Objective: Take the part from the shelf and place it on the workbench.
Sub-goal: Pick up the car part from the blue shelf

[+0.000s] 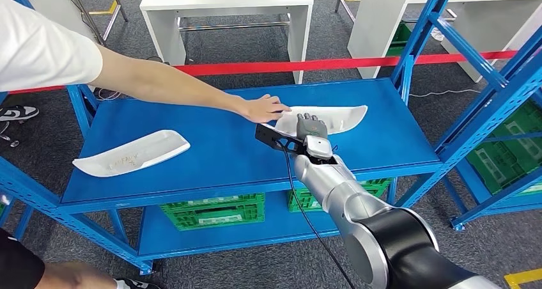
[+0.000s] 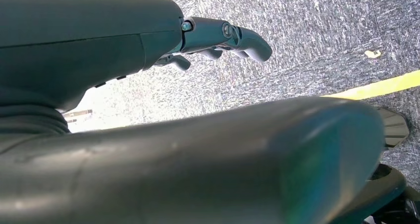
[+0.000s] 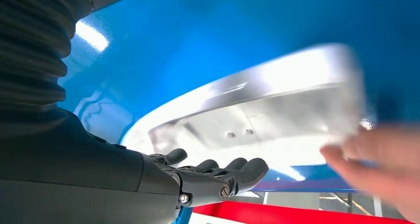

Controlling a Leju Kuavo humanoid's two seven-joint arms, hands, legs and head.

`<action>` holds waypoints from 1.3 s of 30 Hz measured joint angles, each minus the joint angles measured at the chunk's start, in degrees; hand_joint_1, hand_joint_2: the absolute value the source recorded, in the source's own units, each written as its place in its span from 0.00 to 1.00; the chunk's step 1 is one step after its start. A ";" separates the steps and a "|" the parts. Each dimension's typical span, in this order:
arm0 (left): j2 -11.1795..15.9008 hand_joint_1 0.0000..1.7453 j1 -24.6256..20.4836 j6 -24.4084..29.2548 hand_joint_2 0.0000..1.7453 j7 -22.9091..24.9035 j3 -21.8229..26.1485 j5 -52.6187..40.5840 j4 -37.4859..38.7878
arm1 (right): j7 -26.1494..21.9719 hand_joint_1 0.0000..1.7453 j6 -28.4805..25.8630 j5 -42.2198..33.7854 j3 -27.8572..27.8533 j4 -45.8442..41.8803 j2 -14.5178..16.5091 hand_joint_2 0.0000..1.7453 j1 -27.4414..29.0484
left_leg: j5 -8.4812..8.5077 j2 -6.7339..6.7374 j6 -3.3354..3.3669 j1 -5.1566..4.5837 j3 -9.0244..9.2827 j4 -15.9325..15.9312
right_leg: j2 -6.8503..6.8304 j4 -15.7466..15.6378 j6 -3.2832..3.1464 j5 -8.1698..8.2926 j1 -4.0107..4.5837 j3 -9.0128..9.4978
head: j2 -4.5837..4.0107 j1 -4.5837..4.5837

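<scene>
Reach is short: the long white curved plastic part [image 1: 332,117] lies crosswise on the blue metal shelf [image 1: 211,151], touching my right hand [image 1: 311,128]'s empty, spread fingers, a person's hand [image 1: 263,108] at its near end. My left hand [image 2: 223,38] hangs empty, fingers extended.

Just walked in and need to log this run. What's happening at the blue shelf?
The robot's right hand is stretched out over the blue shelf, at the near end of a white part, fingers extended and not yet gripping it. A person's hand rests on that same part's end. A second white part lies untouched further left on the shelf. The left hand hangs over the carpet, holding nothing. Nothing has reached the workbench yet.
</scene>
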 joint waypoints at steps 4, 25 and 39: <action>0.00 0.00 -0.01 0.00 0.00 0.00 0.00 0.00 0.00 | 0.01 0.00 -0.01 0.01 0.00 0.00 0.00 1.00 0.13 | 0.00 0.00 0.00 0.00 0.00 0.00 | 0.00 0.00 0.00 0.00 0.00 0.00 | 0.00 0.01; -0.01 0.00 -0.01 0.00 0.00 -0.04 0.02 -0.07 0.00 | 0.89 0.00 -0.28 0.52 0.00 0.00 -0.31 1.00 0.53 | 0.00 0.00 0.00 0.00 0.00 0.00 | 0.02 0.00 0.00 0.00 0.00 0.00 | 0.00 0.01; -0.02 0.00 -0.11 0.00 0.00 0.00 0.02 -0.29 -0.01 | 0.55 0.00 -0.04 2.38 0.02 0.00 -0.33 1.00 0.62 | 0.00 0.00 0.00 0.00 -0.01 0.00 | 0.01 0.00 0.00 0.00 0.00 0.00 | 0.00 0.00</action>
